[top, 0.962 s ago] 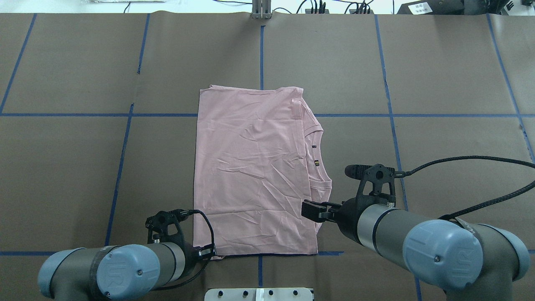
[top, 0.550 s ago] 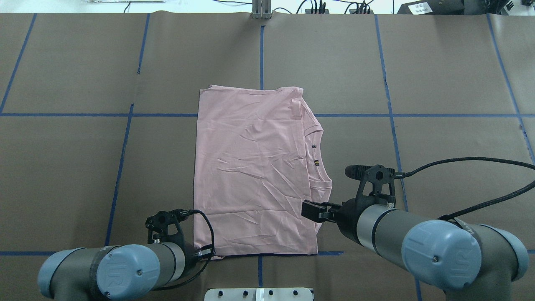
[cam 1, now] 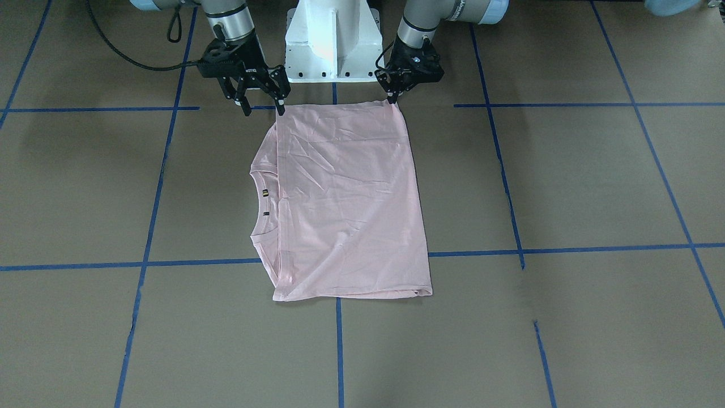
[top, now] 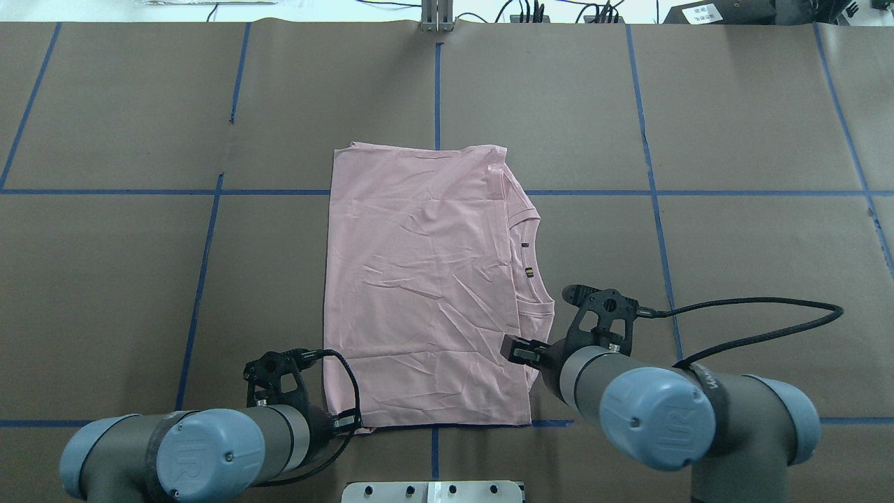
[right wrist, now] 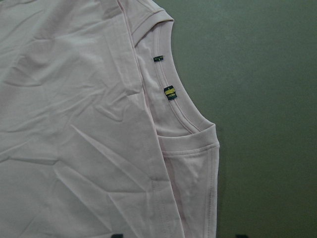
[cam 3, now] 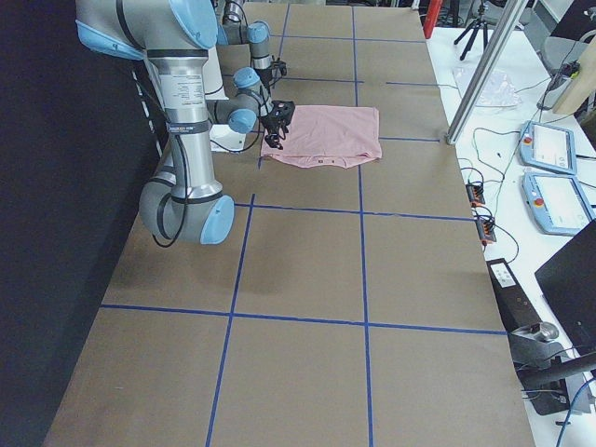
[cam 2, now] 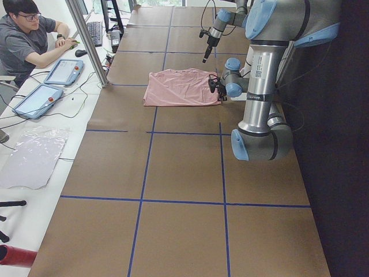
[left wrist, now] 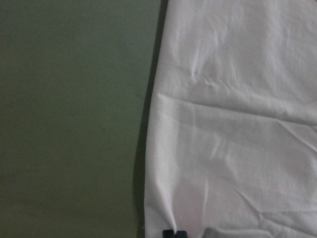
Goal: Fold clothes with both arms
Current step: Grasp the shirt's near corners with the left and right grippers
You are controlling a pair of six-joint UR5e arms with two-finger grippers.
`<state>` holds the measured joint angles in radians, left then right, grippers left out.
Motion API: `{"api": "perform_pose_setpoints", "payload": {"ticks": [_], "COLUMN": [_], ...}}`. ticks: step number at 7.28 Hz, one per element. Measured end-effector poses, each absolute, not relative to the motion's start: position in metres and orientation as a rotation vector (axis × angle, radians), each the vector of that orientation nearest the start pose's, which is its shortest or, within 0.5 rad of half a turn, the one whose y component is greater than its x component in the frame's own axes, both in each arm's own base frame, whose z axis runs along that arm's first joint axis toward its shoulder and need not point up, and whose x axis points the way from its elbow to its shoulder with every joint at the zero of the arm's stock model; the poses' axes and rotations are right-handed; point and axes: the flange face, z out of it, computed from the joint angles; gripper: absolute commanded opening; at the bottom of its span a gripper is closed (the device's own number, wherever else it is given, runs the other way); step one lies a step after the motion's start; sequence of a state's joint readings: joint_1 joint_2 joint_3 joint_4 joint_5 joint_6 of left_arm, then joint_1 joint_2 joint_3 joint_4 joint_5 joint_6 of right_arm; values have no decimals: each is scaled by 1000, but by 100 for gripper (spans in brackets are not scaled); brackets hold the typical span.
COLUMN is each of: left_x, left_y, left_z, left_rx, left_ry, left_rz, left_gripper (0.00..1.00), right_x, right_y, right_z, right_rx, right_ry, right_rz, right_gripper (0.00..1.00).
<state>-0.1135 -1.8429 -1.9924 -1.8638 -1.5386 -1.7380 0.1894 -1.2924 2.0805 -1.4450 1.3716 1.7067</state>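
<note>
T-shirt (cam 1: pixel 345 198) corner sits pinched in left tool (cam 1: pixel 391 98).

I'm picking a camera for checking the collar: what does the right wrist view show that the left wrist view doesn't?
Only the right wrist view: the T-shirt's neckline with two small tags, plus the open right gripper's tips at the bottom edge. Only the left wrist view: the left gripper shut on the shirt's edge. Both: wrinkled pale fabric on the table.
</note>
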Motion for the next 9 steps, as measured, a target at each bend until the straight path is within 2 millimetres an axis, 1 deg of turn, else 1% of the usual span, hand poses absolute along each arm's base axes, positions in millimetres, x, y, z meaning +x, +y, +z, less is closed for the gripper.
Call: {"api": "perform_pose_setpoints", "payload": {"ticks": [1, 2, 3, 4, 7, 9], "left_x": [535, 535, 535, 535, 536, 536], "left_y": [-198, -198, -199, -199, -199, -199], "left_z": [289, 286, 285, 284, 284, 285], "left_rx": [3, 3, 3, 3, 5, 6], "left_ry": [998, 1003, 1006, 1006, 1006, 1004], "left_rz": [-273, -274, -275, -275, -276, -277], "left_gripper": [0, 0, 0, 0, 0, 0], "right_x": [-517, -536, -547, -553, -561, -567], "right_y": [-253, -255, -254, -251, -237, -225], "right_z": [273, 275, 278, 280, 272, 272], "right_rx": [192, 181, 170, 160, 123, 106], "right_ry": [-864, -834, -818, -810, -821, -818], "right_rz": [422, 441, 452, 454, 445, 433], "right_gripper": [69, 71, 71, 71, 71, 71]}}
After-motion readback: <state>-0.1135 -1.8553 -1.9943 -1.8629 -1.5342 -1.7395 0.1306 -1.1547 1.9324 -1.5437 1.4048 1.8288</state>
